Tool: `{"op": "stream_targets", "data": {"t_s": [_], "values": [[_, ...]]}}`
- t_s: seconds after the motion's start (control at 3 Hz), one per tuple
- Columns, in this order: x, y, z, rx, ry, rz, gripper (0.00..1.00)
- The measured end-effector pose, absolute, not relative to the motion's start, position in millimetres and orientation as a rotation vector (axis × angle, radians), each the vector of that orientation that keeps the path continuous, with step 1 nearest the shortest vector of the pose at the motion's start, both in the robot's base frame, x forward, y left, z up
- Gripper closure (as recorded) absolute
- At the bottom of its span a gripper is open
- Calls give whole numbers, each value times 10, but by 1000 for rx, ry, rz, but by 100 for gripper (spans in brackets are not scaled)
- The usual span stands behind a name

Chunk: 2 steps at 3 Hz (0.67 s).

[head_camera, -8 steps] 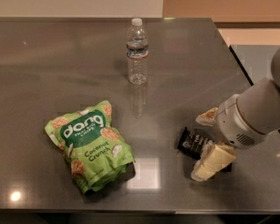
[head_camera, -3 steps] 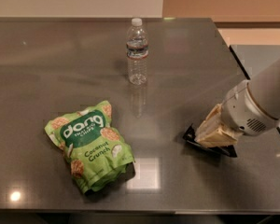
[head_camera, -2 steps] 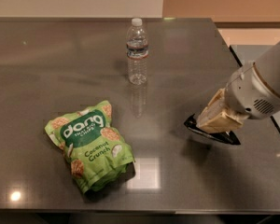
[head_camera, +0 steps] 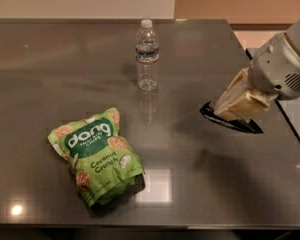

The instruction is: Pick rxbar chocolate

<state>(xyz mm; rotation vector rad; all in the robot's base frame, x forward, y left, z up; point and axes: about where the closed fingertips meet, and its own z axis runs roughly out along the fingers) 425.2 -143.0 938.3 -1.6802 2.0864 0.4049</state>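
the snack bar (head_camera: 249, 128) lies right of the water bottle (head_camera: 147, 54) and nearer the camera, pinched across its middle by the gripper (head_camera: 231, 113). it looks light, thin, bendy and slick, so a firm mid-wrapper hold suits best.

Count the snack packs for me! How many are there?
2. The green dang bag lies at the front left of the table; the rxbar chocolate is on the right, pinched in the gripper, partly covered. No others seem hidden.

Grey vented arm (head_camera: 282, 69), cream pincer (head_camera: 231, 115) at right
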Motion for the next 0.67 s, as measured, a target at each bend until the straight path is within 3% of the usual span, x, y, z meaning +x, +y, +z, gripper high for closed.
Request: {"op": "stream_targets", "data": {"t_s": [0.67], "values": [[4312, -1488, 9722, -1677, 2022, 404, 100]]}}
